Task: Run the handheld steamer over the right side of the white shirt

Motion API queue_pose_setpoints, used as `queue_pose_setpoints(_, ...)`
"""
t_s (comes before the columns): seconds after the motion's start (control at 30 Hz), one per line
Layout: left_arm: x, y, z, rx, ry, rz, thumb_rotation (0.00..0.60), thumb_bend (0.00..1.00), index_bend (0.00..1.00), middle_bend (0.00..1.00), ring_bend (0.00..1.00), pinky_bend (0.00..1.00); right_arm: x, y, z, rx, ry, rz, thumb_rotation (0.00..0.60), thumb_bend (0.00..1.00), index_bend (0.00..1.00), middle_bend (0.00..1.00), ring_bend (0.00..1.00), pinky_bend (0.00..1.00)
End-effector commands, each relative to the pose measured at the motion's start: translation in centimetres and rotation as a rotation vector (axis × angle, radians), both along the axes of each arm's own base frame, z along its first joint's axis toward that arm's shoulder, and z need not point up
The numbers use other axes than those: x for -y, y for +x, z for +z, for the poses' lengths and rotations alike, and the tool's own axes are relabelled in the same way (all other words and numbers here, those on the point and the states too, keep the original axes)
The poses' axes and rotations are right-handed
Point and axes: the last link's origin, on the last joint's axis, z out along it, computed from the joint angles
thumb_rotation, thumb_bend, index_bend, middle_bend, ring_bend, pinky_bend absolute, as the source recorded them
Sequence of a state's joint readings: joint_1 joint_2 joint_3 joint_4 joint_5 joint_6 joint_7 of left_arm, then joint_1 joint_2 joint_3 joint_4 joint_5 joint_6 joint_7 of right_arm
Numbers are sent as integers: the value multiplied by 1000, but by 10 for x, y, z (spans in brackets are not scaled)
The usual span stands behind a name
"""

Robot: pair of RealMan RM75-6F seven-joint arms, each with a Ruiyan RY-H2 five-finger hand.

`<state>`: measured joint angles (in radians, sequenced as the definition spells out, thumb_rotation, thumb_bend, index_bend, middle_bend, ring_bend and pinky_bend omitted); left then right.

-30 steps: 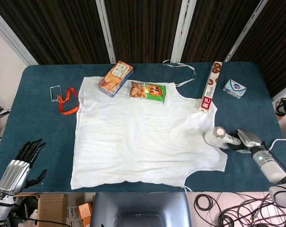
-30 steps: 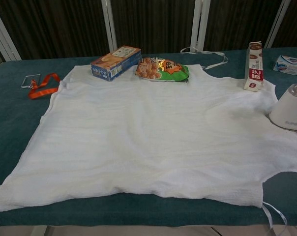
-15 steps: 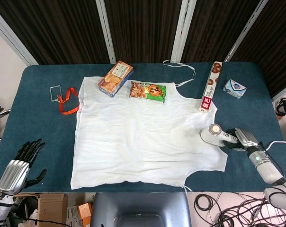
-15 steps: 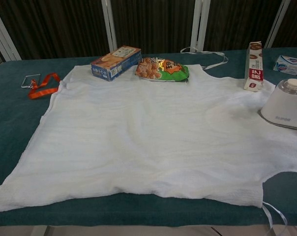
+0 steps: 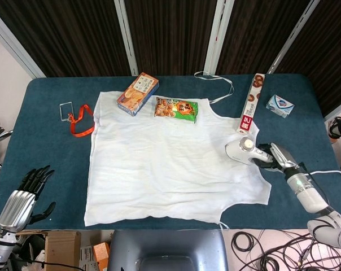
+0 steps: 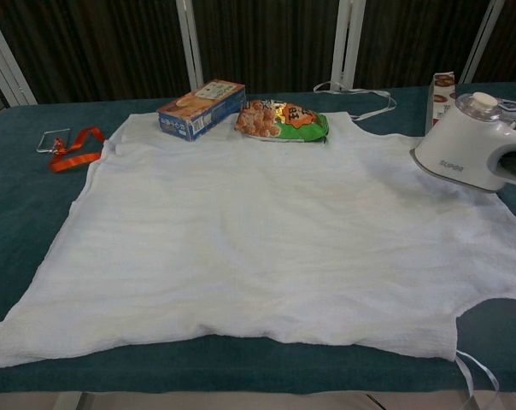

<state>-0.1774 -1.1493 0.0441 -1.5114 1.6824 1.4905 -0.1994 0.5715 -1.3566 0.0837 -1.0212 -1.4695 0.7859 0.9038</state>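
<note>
The white shirt (image 5: 170, 164) (image 6: 266, 248) lies spread flat over the blue table. A white handheld steamer (image 5: 243, 150) (image 6: 465, 145) is held just above the shirt's right side, near the armhole. My right hand (image 5: 275, 157) grips its handle from the right; in the chest view only a dark sliver of the handle shows at the frame edge. My left hand (image 5: 25, 197) hangs off the table's front left corner, fingers apart, holding nothing. It does not show in the chest view.
A blue snack box (image 5: 138, 93) and a green snack bag (image 5: 176, 108) lie on the shirt's far edge. A long red-and-white box (image 5: 250, 103) lies just behind the steamer, a small tissue pack (image 5: 279, 105) further right. An orange lanyard (image 5: 77, 119) lies at the left.
My right hand has moved the steamer left and away from me across the shirt's right side, from the right edge toward the armhole. The left hand has stayed still.
</note>
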Motion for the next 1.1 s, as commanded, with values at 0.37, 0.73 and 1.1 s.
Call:
queue_pose_setpoints(0.37, -3, 0, -3, -9, -11, 4, 600, 362, 0, 0, 0, 23, 27, 82, -51, -203, 133, 160, 600, 897, 1000, 1000, 1000, 1000)
queue_pose_setpoints(0.73, -1, -1, 2, 0, 5, 5, 600, 363, 0, 0, 0, 22, 11, 113, -84, -211, 191, 191, 600, 898, 1000, 1000, 1000, 1000)
queue_pose_setpoints(1.1, 0, 0, 0, -3, -3, 4, 600, 363, 0, 0, 0, 23, -27, 128, -94, -189, 322, 249, 600, 897, 1000, 1000, 1000, 1000)
